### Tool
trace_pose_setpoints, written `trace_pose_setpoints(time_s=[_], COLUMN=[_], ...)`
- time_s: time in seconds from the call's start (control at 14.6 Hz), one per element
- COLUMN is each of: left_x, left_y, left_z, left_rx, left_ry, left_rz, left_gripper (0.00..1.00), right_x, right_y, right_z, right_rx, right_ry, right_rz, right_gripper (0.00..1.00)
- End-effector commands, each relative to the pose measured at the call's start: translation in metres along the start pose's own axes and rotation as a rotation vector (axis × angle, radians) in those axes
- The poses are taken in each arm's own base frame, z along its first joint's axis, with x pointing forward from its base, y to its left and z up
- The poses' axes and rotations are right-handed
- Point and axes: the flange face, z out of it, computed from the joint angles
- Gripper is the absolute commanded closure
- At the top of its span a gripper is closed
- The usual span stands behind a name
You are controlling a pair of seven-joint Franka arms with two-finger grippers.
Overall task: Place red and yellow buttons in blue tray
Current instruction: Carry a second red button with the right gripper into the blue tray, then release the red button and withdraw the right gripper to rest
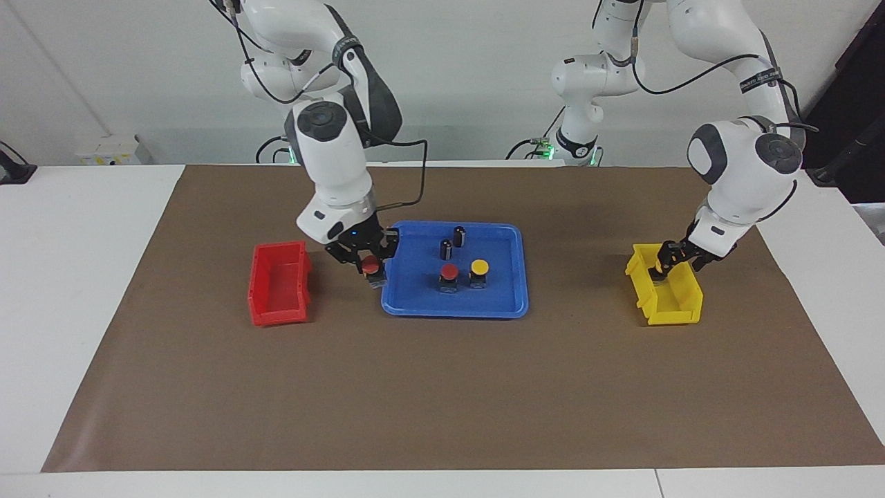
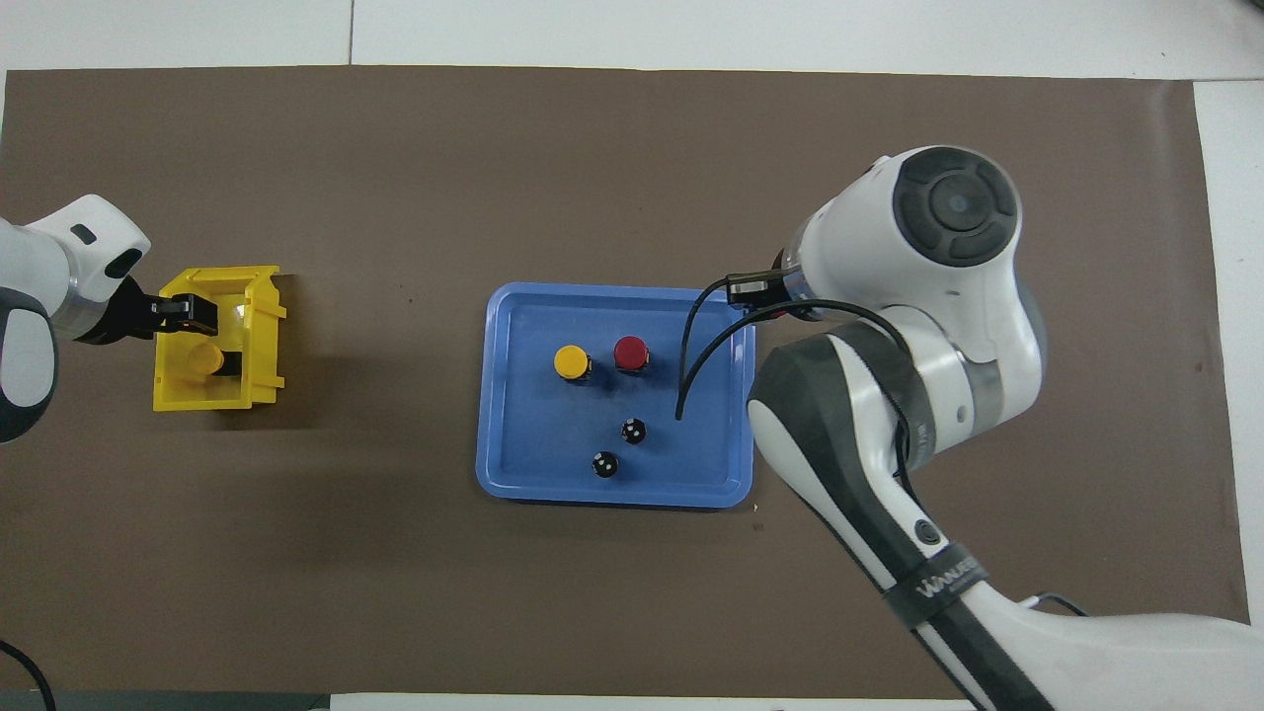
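The blue tray (image 1: 456,312) lies mid-table and holds a red button (image 1: 449,272) and a yellow button (image 1: 479,266), both upright. My right gripper (image 1: 371,271) is shut on a second red button (image 1: 371,264) and holds it well above the tray's rim at the right arm's end. In the overhead view the arm hides that gripper. My left gripper (image 1: 662,266) is open above the yellow bin (image 1: 681,311). A second yellow button (image 2: 205,357) lies in that bin, below the gripper (image 2: 193,314). The tray (image 2: 612,292) shows both buttons in the overhead view too.
Two small dark capless cylinders (image 1: 459,235) (image 1: 446,249) stand in the tray, nearer to the robots than the buttons. A small red bin (image 1: 278,283) stands beside the tray toward the right arm's end. Brown paper covers the table.
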Motion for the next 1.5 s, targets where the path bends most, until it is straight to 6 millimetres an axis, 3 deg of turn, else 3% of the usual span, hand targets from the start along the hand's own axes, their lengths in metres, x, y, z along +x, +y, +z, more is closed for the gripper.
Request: trace_pose_setpoints(time_s=[0.0,0.27,0.48,0.68,0.89,1.03,1.23,1.44], left_x=[-0.015,-0.029,-0.028,-0.027,-0.027,-0.029,-0.030,-0.030], left_y=[0.009,0.007,0.006,0.006,0.002,0.002,-0.001,0.000], left_z=[0.001,0.019,0.020,0.019,0.019,0.020,0.021,0.021], left_rx=[0.009,0.008,0.007,0.006,0.006,0.006,0.006,0.006], left_ry=[0.013,0.028,0.042,0.040,0.040,0.029,0.029,0.031], left_rz=[-0.010,-0.007,-0.015,-0.016,-0.022,-0.022,-0.019,-0.024], left_gripper=[0.25,0.26,0.26,0.28,0.29,0.29,0.29,0.29], right_x=[0.006,-0.009,-0.013,-0.009,0.007,0.017,0.011,-0.005], right_y=[-0.023,-0.028,-0.026,-0.017,0.027,0.084,0.158,0.206], right_z=[0.042,0.063,0.072,0.065,0.001,-0.043,-0.099,-0.145], right_rx=[-0.019,-0.043,-0.045,-0.055,-0.059,-0.075,-0.088,-0.081], right_ry=[0.014,-0.022,-0.028,-0.040,-0.002,-0.005,-0.037,-0.075], right_rz=[0.015,-0.006,-0.008,0.004,0.080,0.147,0.136,0.136], right_gripper=[0.71,0.70,0.55,0.00,0.00,0.00,0.00,0.00])
